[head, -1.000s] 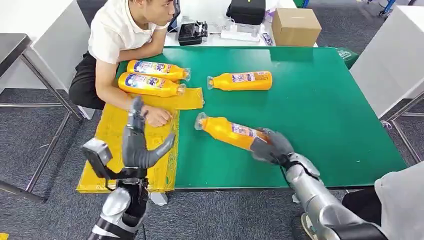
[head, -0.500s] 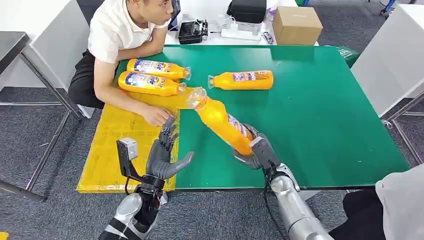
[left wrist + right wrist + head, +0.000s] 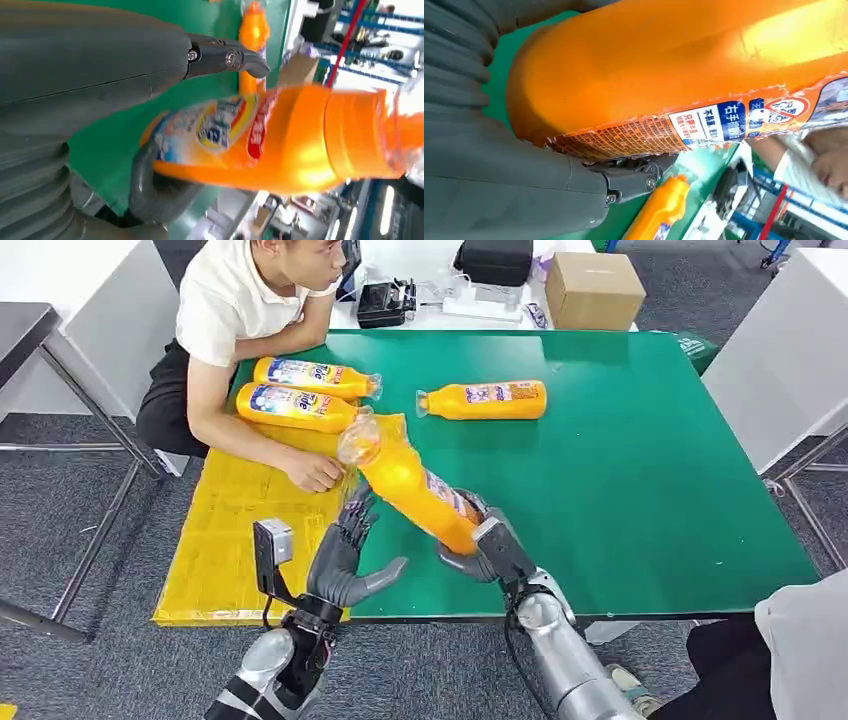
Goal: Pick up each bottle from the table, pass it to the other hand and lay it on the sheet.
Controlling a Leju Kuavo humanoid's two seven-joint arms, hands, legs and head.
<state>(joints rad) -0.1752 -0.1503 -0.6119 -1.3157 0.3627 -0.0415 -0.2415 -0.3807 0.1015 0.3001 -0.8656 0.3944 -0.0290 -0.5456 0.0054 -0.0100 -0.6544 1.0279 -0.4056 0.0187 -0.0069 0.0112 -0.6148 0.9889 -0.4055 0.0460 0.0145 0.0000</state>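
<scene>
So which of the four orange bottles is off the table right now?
The bottle gripped at its base by the right hand, tilted toward the sheet; the other three lie flat.

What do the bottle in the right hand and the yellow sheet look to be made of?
Bottle in the right hand: apparently opaque glossy plastic; see-through cap, bright highlights, printed wrap label. Yellow sheet: seemingly thin printed plastic or paper; lies flat, faintly creased, overhanging the table's edge.

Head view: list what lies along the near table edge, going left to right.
Yellow sheet → left robot hand → held orange bottle → right robot hand → bare green table.
</scene>
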